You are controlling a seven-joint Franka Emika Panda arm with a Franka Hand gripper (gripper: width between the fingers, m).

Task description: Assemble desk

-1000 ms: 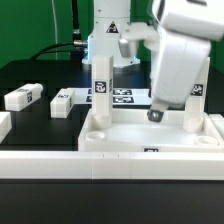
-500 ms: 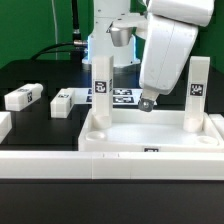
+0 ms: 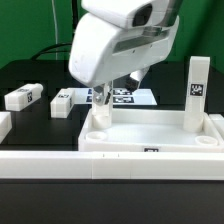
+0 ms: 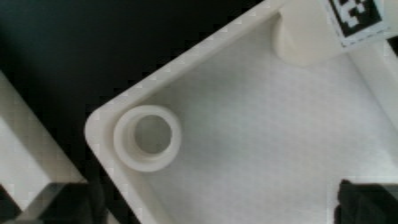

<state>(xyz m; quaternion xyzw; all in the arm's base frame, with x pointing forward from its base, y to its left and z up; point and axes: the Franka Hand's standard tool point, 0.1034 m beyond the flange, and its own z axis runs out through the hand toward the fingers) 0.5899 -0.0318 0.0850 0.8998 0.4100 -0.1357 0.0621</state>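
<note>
Panda arm's gripper [image 4: 205,203] hangs over a corner of the desk top [image 3: 150,128], its 2 fingers [image 4: 43,203] spread wide with nothing held between them. Under it, the wrist view shows an empty round socket [image 4: 148,133] and 1 tagged leg [image 4: 302,38] standing upright in the next corner.

In the exterior view the arm's white body hides most of the near upright leg [image 3: 101,112]. The far upright leg [image 3: 198,90] stands at the exterior view's right.

The desk top lies on the black table [image 3: 30,70], between the white rail [image 3: 110,165] and the marker board [image 3: 125,97]. 2 loose legs [image 3: 22,97] [image 3: 62,102] lie flat at the exterior view's left.
</note>
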